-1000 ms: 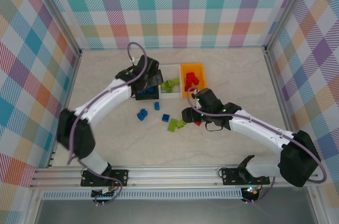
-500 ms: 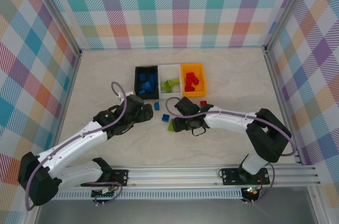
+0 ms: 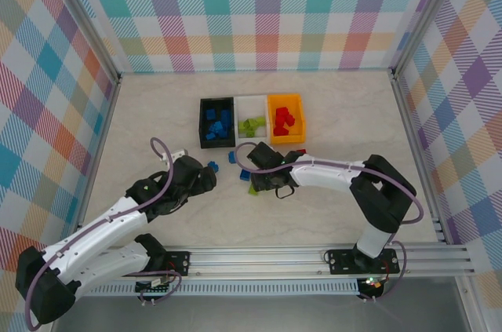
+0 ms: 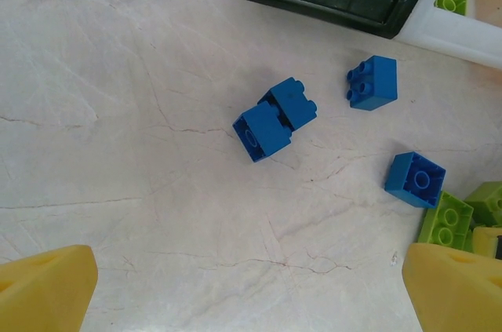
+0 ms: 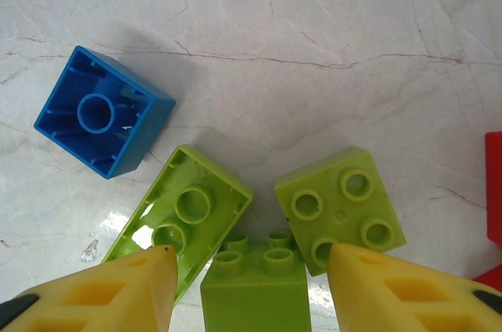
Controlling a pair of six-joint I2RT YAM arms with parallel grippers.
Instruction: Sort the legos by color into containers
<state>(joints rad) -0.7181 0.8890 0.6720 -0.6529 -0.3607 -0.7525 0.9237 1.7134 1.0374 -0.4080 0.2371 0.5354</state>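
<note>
Pale marbled tabletop, checked walls on three sides. From above, three bins stand touching in a row at the far middle: the black bin (image 3: 201,122) holds blue legos, the white bin (image 3: 252,104) lime ones, the orange bin (image 3: 285,99) red ones. A loose red brick (image 3: 300,151) lies just near of the orange bin.

On the left wrist camera, the left gripper (image 4: 251,293) is spread wide with nothing between its fingers. Beyond it lie a touching blue pair (image 4: 274,118), and to their right a blue brick (image 4: 372,82) on its side and an upturned blue brick (image 4: 415,179).

On the right wrist camera, the right gripper (image 5: 251,293) is parted astride a lime brick (image 5: 252,281), not clamped on it. An upturned lime brick (image 5: 184,218) and a studs-up lime brick (image 5: 341,208) flank it.
</note>
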